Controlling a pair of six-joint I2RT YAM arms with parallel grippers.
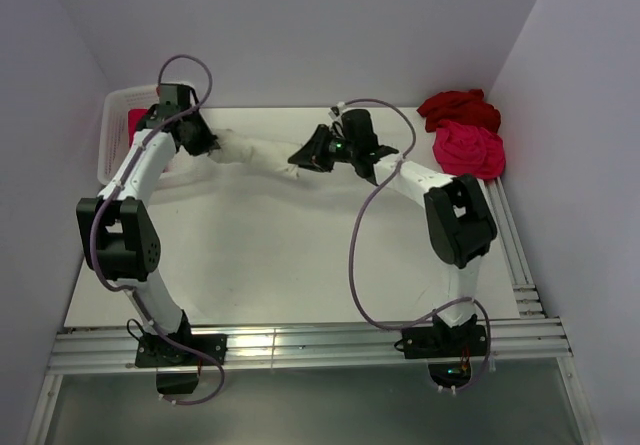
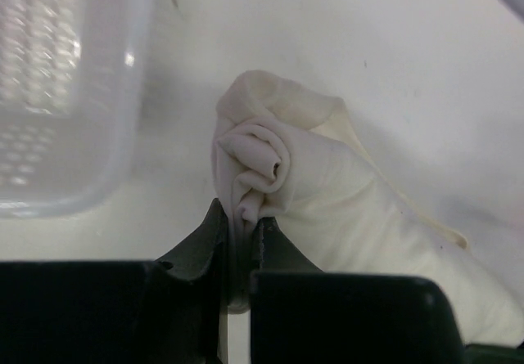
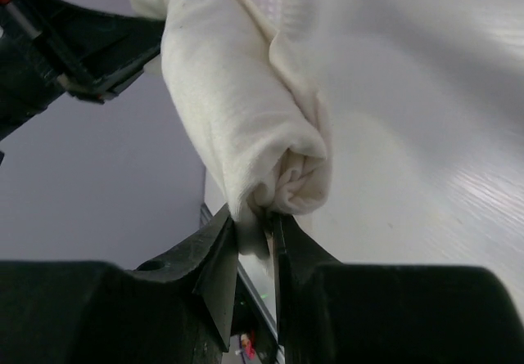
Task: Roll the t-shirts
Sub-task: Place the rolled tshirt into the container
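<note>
A cream-white t-shirt [image 1: 255, 153], rolled into a long tube, hangs stretched between my two grippers above the table's far middle. My left gripper [image 1: 205, 145] is shut on its left end; the left wrist view shows the coiled end [image 2: 262, 164] pinched between the jaws [image 2: 239, 229]. My right gripper [image 1: 305, 157] is shut on its right end, with the roll [image 3: 237, 110] running away from the jaws [image 3: 256, 225] toward the left gripper. A dark red t-shirt [image 1: 458, 108] and a bright pink-red t-shirt [image 1: 468, 150] lie bunched at the far right corner.
A white slatted plastic basket [image 1: 112, 135] stands at the far left with something pink-red [image 1: 136, 123] inside it; its wall shows in the left wrist view [image 2: 74, 94]. Walls close the table on the left, back and right. An aluminium rail [image 1: 300, 345] runs along the near edge.
</note>
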